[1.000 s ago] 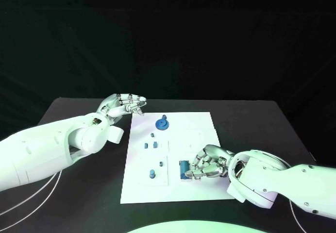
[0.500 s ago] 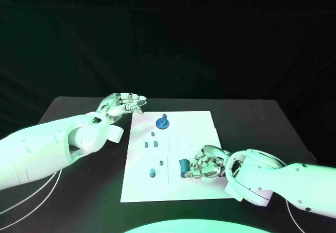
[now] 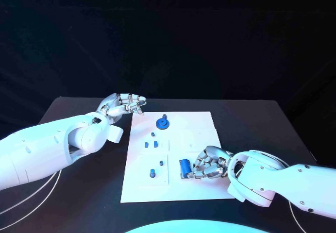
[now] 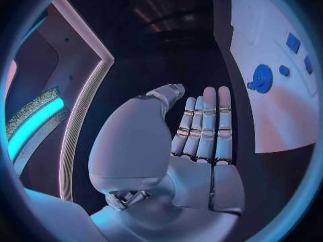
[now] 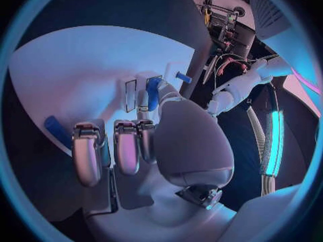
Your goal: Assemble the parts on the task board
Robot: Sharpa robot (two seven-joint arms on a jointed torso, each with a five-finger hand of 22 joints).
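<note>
Head view: right hand (image 3: 207, 164) grips a blue part (image 3: 185, 167) on the task board (image 3: 199, 127); left hand (image 3: 123, 104) hovers near the board's far corner, fingers together, holding nothing.

blue part (image 3: 185, 167) near end behind right hand (image 3: 207, 165) | grip on it unclear

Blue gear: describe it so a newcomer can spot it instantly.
Start at the white task board mid-table and go to its far end, near the left hand. The blue gear lies there: a toothed round disc, the only large disc, wider than the small blue pegs nearer the robot.
</note>
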